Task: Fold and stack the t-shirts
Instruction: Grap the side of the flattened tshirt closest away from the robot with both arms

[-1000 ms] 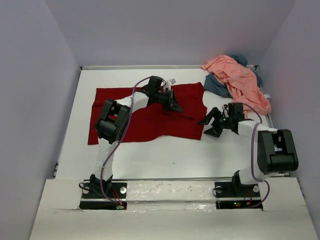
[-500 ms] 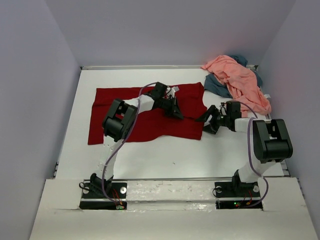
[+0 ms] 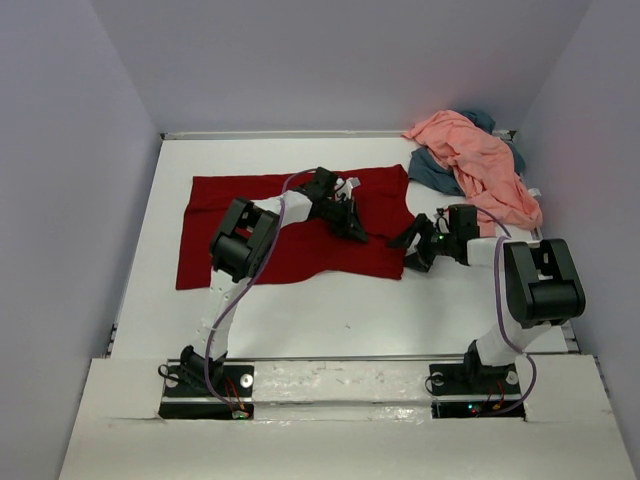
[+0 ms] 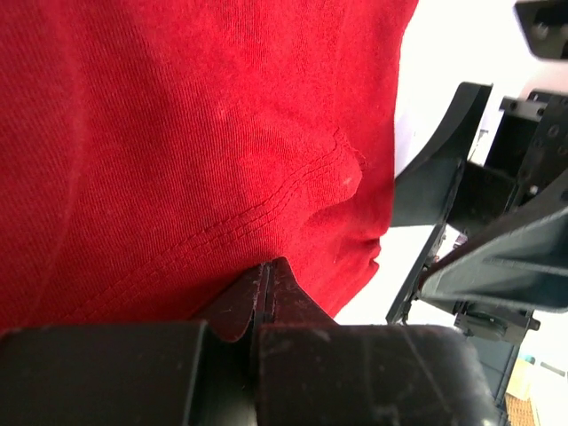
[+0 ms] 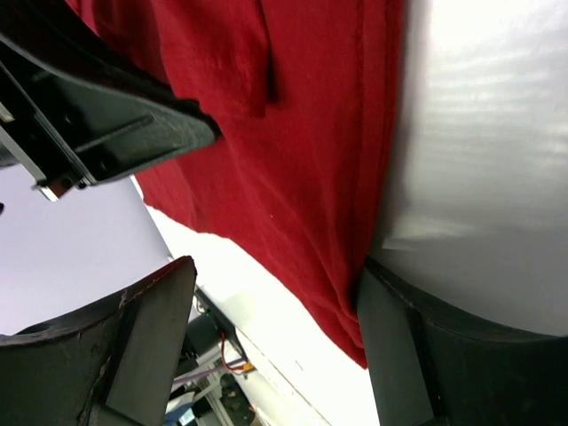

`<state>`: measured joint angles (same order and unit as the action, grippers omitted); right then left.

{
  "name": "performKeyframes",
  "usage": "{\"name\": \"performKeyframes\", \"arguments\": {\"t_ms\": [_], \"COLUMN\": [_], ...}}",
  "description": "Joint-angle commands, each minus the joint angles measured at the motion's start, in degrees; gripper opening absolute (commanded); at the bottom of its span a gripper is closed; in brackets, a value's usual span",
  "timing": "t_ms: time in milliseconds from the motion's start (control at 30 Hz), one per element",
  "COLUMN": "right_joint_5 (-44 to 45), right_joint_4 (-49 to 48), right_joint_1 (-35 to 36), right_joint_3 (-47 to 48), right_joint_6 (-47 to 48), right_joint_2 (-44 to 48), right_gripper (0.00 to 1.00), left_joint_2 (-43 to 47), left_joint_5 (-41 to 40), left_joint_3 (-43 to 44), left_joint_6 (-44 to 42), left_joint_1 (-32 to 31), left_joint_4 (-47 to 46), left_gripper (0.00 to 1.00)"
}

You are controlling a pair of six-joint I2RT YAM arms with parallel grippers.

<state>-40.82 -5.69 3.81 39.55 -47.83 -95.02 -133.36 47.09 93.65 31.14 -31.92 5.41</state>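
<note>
A dark red, short-sleeved cloth t-shirt (image 3: 300,250) lies spread out flat on the white tabletop (image 3: 340,310), and everything else here is easiest to place from it. The left gripper (image 3: 354,228) is down on the shirt's right half, a little in from its right-hand edge. Its two black fingers (image 4: 235,311) are pressed tight together with no gap between them, and the tips bear on the red cloth just beside a line of double stitching. Whether a pinch of fabric is caught in those closed tips I cannot tell. The right gripper (image 3: 405,252) sits at the shirt's right edge, close to its near right corner, with the jaws spread wide and nothing gripped. Seen from that wrist, the shirt's hem runs through the gap between the two dark fingers (image 5: 146,346), and the cloth passes close by the one on the bare-table side. The two grippers are near each other but apart, the left one just inside the red shirt's edge and the right one at it. Beyond the shirt's far right corner a salmon pink t-shirt (image 3: 480,160) lies crumpled in a heap. It is draped over a slate blue-grey t-shirt (image 3: 432,172), which shows mostly on the side facing the red shirt. Neither of those two is folded, and neither touches the red shirt.
</note>
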Motion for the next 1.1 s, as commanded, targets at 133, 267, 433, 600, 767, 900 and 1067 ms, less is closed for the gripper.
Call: {"name": "performKeyframes", "arguments": {"t_ms": [133,267,433,600,767,900,1067], "right_joint_5": [-2.3,-3.9,-5.1,-1.2,1.8,2.8,3.9], "right_joint_4": [8.2,9.3,10.3,18.0,20.2,19.6,20.3], "right_joint_1": [2.7,4.5,4.5,4.5,4.5,4.5,4.5], "right_joint_3": [-0.7,-1.7,-2.6,-0.1,2.7,3.8,5.7], "right_joint_6": [1.9,2.6,2.5,5.6,8.6,9.4,11.5], "right_joint_2": [3.4,3.4,4.6,8.8,7.3,5.1,2.7], "right_gripper": [0.76,0.76,0.76,0.76,0.76,0.73,0.72], "left_joint_2": [-2.6,-3.4,-3.2,-3.1,-3.0,-2.5,-1.9], "left_joint_5": [-4.1,-4.2,-4.3,-4.3,-3.9,-4.4,-4.7], "left_joint_3": [1.6,2.2,2.5,2.4,2.6,3.2,3.4], "left_joint_6": [0.2,0.9,0.9,0.6,0.4,-0.6,-1.4], "left_joint_1": [-1.2,-1.3,-1.4,-1.3,-1.3,-1.4,-1.3], "left_joint_4": [1.8,1.8,1.9,2.1,2.3,3.6,4.6], "left_gripper": [0.0,0.0,0.0,0.0,0.0,0.0,0.0]}}
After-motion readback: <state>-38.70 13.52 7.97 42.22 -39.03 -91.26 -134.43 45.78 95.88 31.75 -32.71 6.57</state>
